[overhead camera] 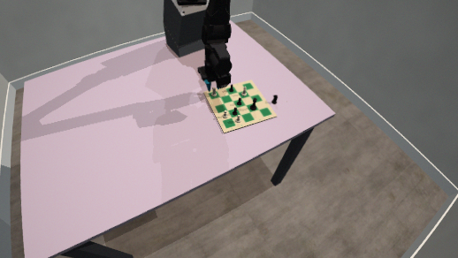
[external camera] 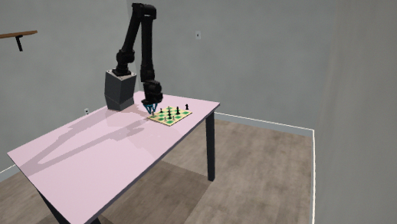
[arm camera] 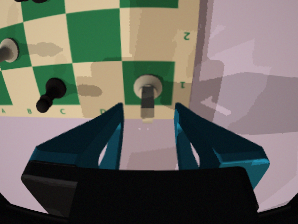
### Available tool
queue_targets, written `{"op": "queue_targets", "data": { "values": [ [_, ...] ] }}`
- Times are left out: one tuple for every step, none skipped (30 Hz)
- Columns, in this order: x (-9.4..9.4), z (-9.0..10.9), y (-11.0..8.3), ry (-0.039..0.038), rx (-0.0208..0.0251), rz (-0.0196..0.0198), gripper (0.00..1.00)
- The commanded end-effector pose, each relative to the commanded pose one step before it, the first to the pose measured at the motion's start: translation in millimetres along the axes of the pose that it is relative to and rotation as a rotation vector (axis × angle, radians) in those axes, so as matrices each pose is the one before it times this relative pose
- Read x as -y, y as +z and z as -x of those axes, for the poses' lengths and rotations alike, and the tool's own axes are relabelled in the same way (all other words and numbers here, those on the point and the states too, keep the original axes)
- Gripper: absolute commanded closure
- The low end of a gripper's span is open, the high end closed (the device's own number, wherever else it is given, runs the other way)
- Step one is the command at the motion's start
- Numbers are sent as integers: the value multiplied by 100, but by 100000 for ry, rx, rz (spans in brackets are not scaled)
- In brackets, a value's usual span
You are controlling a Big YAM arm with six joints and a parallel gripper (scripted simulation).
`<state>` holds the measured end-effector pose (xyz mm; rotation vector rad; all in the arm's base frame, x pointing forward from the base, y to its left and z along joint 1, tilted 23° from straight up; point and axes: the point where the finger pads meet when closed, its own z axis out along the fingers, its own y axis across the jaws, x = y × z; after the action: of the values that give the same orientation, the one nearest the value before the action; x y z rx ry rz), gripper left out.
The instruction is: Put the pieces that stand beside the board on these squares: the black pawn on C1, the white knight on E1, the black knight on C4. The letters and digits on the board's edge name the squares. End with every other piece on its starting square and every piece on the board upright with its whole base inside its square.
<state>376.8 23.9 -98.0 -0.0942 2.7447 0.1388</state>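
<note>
The white knight (overhead camera: 214,92) (external camera: 153,113) (arm camera: 148,86) stands upright on E1, its base inside the green square in the wrist view. My gripper (external camera: 152,112) (arm camera: 149,110) is open around its upper part, with a gap on each side; one finger is hidden in the top view. The black pawn (overhead camera: 231,88) (external camera: 161,110) (arm camera: 54,90) stands upright on C1 of the board (overhead camera: 248,117) (arm camera: 94,39). The black knight (overhead camera: 274,99) (external camera: 186,107) stands on the table beside the board, on the far side from my gripper.
A white piece (overhead camera: 244,91) (arm camera: 9,50) stands near the black pawn, on B2. A tall black piece (overhead camera: 254,104) (external camera: 178,110), smaller black pieces (overhead camera: 239,102) (overhead camera: 235,111) and two white pieces (overhead camera: 225,114) (overhead camera: 238,119) stand farther up the board.
</note>
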Motion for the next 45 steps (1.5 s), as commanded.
{"op": "queue_targets", "data": {
  "values": [
    [419, 340, -1962, 3, 1310, -309, 63],
    [-3, 1, -466, -3, 9, 9, 63],
    [-3, 1, -500, -3, 9, 8, 63],
    [-2, 2, -526, -3, 10, 6, 63],
    [-2, 2, -543, -3, 10, 4, 63],
    [-2, 4, -551, -3, 11, 2, 63],
    [-2, 4, -550, -3, 11, 0, 63],
    [-1, 4, -539, -3, 11, -2, 63],
    [-1, 4, -519, -3, 10, -5, 63],
    [0, 0, 0, 0, 0, 0, 63],
    [0, 0, 0, 0, 0, 0, 63],
    [9, 4, -491, -3, 7, -61, 63],
    [-5, 4, -455, -3, 10, 23, 63],
    [1, 3, -412, -3, 8, -12, 63],
    [0, 4, -363, -2, 7, -7, 63],
    [0, 4, -310, -2, 6, -3, 63],
    [0, 1, -254, -2, 5, -7, 63],
    [1, 3, -199, -1, 4, -9, 63],
    [5, 69, -154, -14, 112, -18, 63],
    [11, 170, -120, -33, 276, -30, 63],
    [-99, 9, -44, -267, -11, 106, 63],
    [-68, 1, -14, -179, -16, 77, 63],
    [17, -568, 506, 364, -2122, 140, 63],
    [17, -281, 254, 307, -1056, 35, 0],
    [0, -3, 0, 21, -5, -1, 0],
    [0, 1, 0, 0, 2, 0, 0],
    [0, 0, 0, 0, 0, 0, 0],
    [0, 0, 0, 0, 0, 0, 0],
    [0, -1, 0, 11, -2, 0, 0],
    [0, 1, 0, 0, 1, 0, 0],
    [0, 0, 0, 0, 0, 0, 0],
    [0, 0, 0, 0, -1, 0, 0],
    [0, 0, 0, 0, 1, 0, 0],
    [0, 0, 0, 0, 0, 0, 0],
    [0, 0, 0, 0, -1, 0, 0],
    [0, 0, 0, 0, 0, 0, 0],
    [0, 0, 0, 0, 1, 0, 0],
    [0, 0, 0, 0, 0, 0, 0],
    [0, 0, 0, 0, 0, 0, 0],
    [0, 0, 0, 0, 0, 0, 0],
    [0, 0, 0, 0, 0, 0, 0],
    [0, 0, 0, 0, 0, 0, 0],
    [0, 0, 0, 0, 0, 0, 0],
    [0, 0, 0, 0, 0, 0, 0],
    [0, 0, 0, 0, 0, 0, 0]
  ]
}}
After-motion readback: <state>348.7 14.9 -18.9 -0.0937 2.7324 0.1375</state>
